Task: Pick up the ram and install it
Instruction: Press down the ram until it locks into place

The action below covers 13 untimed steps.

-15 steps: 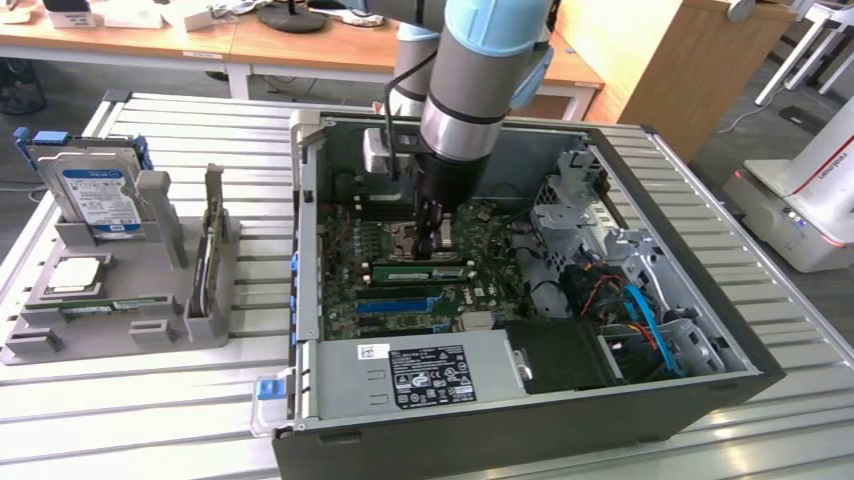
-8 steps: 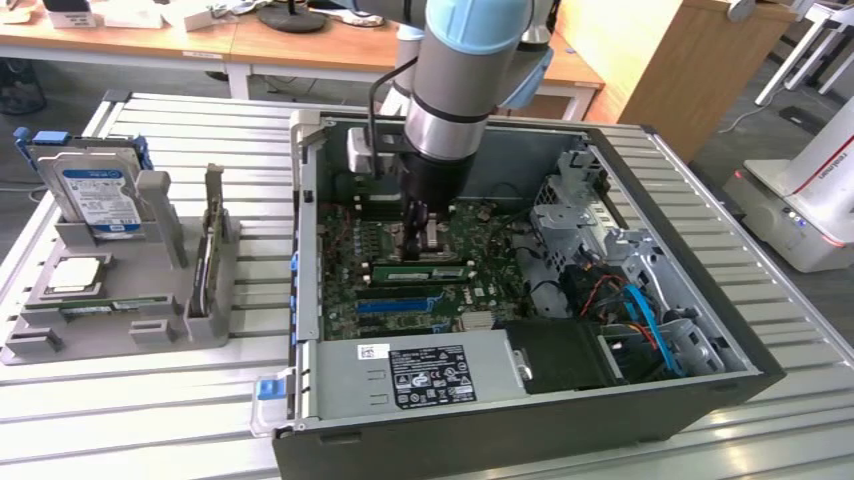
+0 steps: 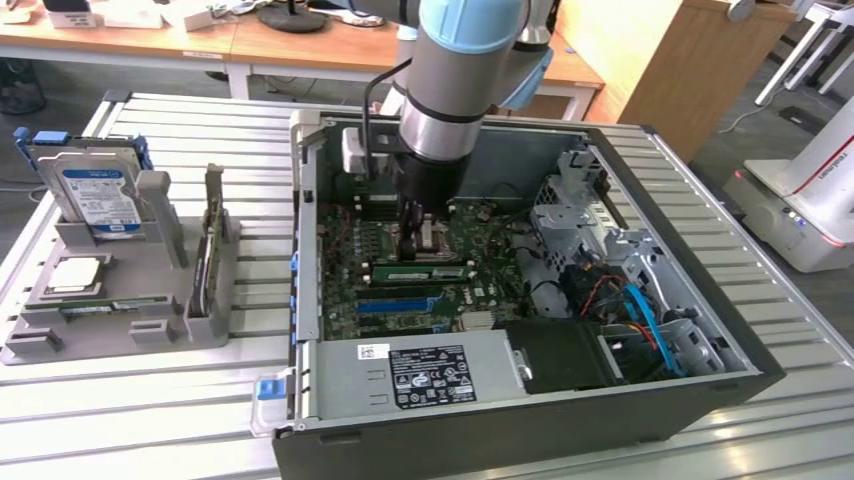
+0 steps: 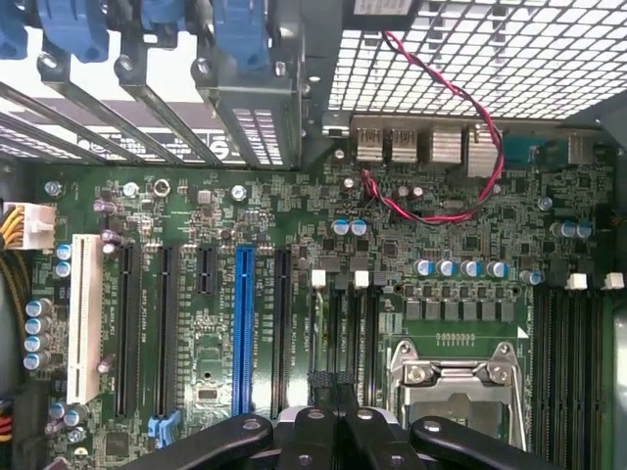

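Gripper nearest, jaws fully shut, low over motherboard slots beside CPU socket; hold on anything unclear. Ram lying along 1 slot just beneath, seemingly placed. Full seating, latches: cannot tell. Tray well apart.
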### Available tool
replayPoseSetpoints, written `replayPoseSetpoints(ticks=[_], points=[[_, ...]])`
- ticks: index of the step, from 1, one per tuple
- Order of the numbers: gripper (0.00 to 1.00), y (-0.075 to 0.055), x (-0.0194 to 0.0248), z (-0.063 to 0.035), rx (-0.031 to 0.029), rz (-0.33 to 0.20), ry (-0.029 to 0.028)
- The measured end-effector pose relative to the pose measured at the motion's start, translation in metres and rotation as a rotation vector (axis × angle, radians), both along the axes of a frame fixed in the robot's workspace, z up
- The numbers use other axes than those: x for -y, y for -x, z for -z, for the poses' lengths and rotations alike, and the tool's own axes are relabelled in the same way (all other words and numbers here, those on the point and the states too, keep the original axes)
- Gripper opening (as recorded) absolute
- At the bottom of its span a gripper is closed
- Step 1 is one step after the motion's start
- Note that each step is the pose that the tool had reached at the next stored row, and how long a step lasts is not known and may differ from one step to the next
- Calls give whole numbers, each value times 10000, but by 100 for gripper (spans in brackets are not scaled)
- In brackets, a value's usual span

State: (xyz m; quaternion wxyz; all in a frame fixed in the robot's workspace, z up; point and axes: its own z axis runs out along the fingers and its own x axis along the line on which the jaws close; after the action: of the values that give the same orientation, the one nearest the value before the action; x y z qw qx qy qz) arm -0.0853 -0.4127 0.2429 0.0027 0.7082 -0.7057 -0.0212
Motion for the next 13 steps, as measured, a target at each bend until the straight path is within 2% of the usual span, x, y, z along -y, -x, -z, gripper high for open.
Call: replayPoseSetpoints(ticks=[4, 13], points=[[11, 2, 39, 0, 1, 1, -1], [11, 1, 42, 24, 1, 1, -1]])
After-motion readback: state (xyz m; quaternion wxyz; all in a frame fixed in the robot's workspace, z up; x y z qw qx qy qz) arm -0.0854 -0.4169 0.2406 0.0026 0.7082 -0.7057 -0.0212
